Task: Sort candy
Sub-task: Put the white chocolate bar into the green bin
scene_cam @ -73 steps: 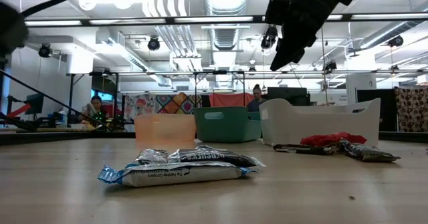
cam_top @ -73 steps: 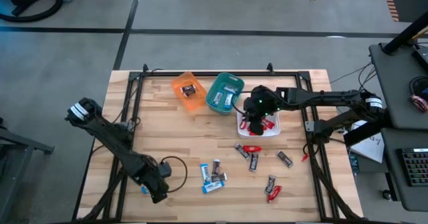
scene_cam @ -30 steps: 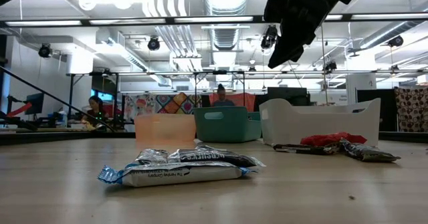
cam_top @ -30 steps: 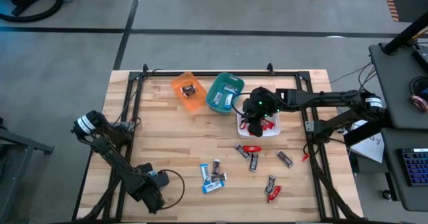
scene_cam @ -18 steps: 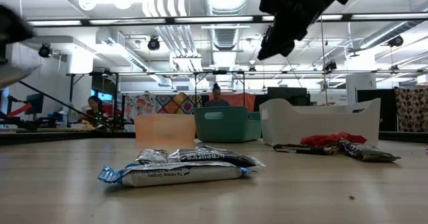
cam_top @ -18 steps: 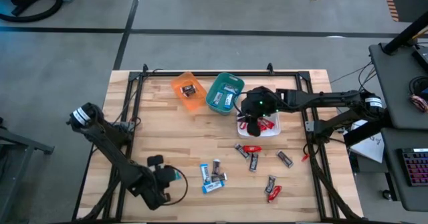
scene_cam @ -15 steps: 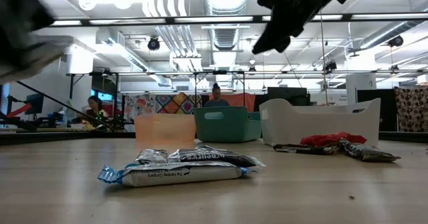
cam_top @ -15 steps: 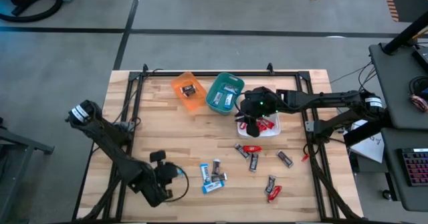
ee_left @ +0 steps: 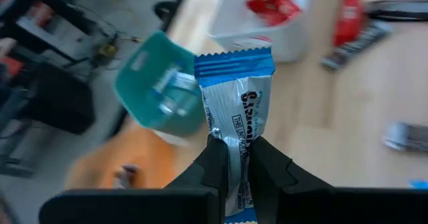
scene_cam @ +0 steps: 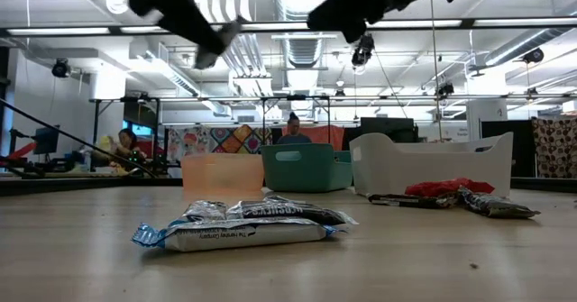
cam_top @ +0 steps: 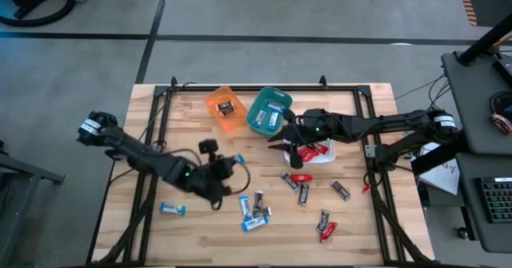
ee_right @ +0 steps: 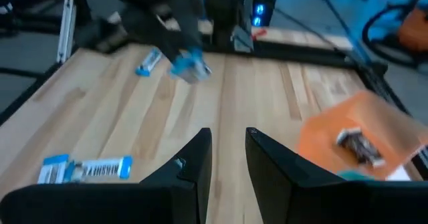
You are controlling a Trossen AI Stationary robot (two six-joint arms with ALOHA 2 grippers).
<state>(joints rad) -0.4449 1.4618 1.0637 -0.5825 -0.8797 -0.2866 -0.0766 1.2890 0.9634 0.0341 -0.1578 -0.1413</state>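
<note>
Having swung inward, left gripper (ee_left: 231,158) with blue-and-white candy (ee_left: 235,110), mid-table.

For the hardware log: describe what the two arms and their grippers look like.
Both arms are dark, slim and jointed. The left arm has a white band at its base; the right arm shows green lights near its wrist. The left gripper and right gripper have black, tapered fingers.
</note>
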